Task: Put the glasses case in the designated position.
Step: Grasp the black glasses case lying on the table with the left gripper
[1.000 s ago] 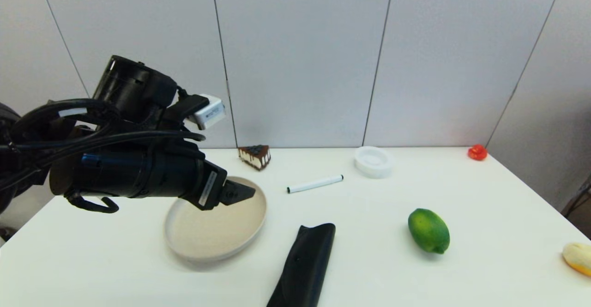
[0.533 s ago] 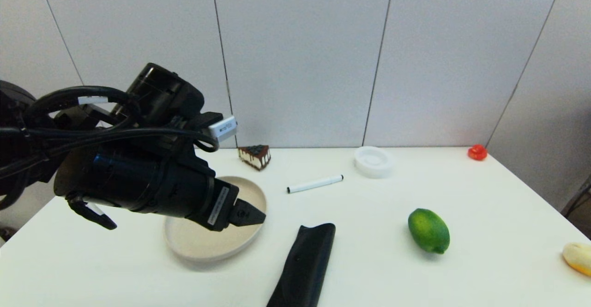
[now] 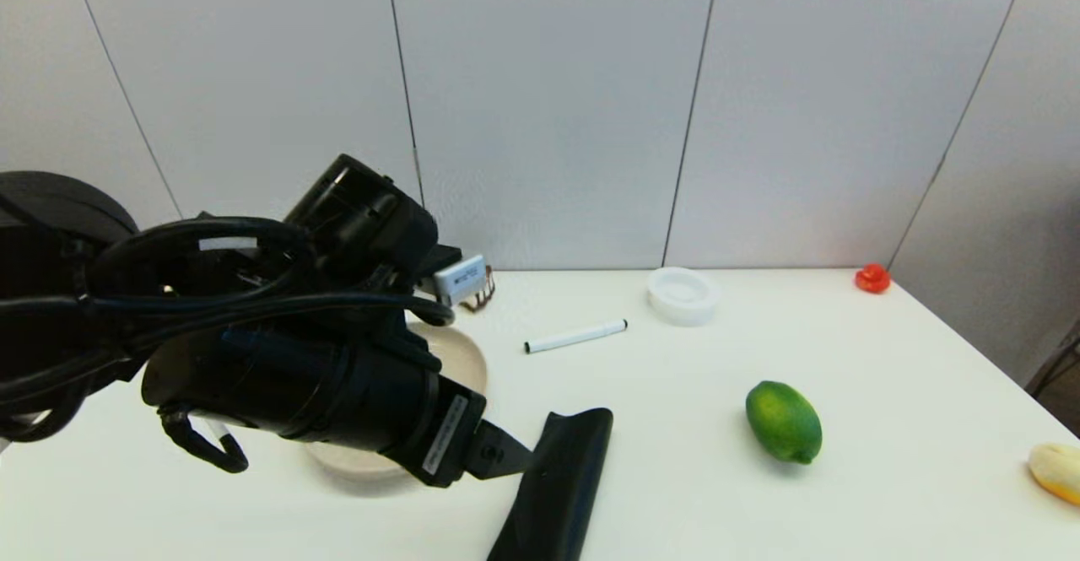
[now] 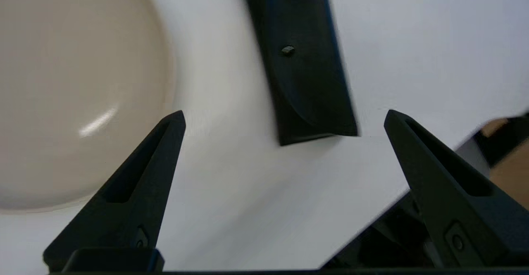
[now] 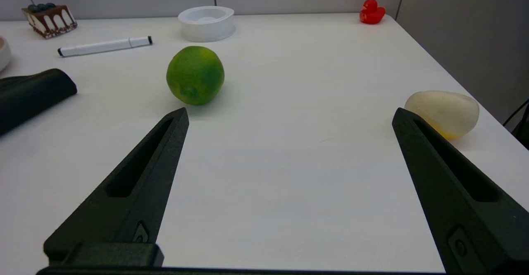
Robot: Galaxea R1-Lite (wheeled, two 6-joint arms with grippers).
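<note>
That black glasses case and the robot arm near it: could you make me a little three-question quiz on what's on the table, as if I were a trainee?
1. True or false: the left gripper already grips the glasses case.
2. Which lies nearest the beige plate? A) green lime B) glasses case C) red duck
3. Fill in: the white marker pen lies between the cake slice and the white ____.

Key: 1 false, its fingers are spread, above the case's end; 2 B; 3 dish.
</note>
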